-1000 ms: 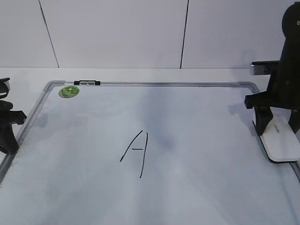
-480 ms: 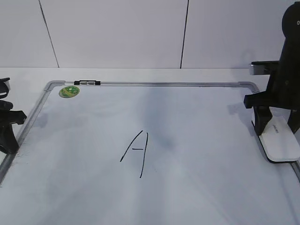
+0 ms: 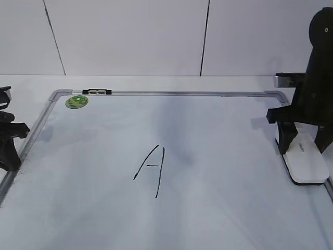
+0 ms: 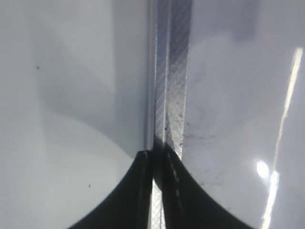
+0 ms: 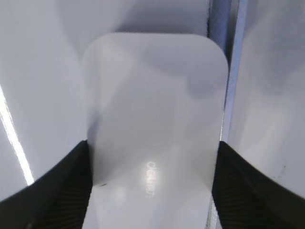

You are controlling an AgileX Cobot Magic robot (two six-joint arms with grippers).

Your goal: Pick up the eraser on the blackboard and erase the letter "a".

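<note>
The white eraser (image 3: pixel 308 162) lies at the right edge of the white blackboard (image 3: pixel 218 130), between the fingers of my right gripper (image 3: pixel 304 148). In the right wrist view the black fingers press both long sides of the eraser (image 5: pixel 155 109), so my right gripper (image 5: pixel 153 152) is shut on it. My left gripper (image 3: pixel 9 156) is shut and empty over the board's left frame rail (image 4: pixel 171 71), with its tips (image 4: pixel 156 155) nearly together. A tall angular capital "A" (image 3: pixel 151 164) is drawn mid-board. No small lowercase "a" shows in any view.
A round green sticker (image 3: pixel 76 101) sits in the board's far left corner, beside a small black and silver clip (image 3: pixel 97 92) on the top frame rail (image 3: pixel 182 94). The board's right frame rail (image 5: pixel 228 95) runs just beside the eraser. A white panelled wall stands behind.
My right gripper and the eraser have shifted a little to the left, away from the right frame rail. The left arm has not moved.
</note>
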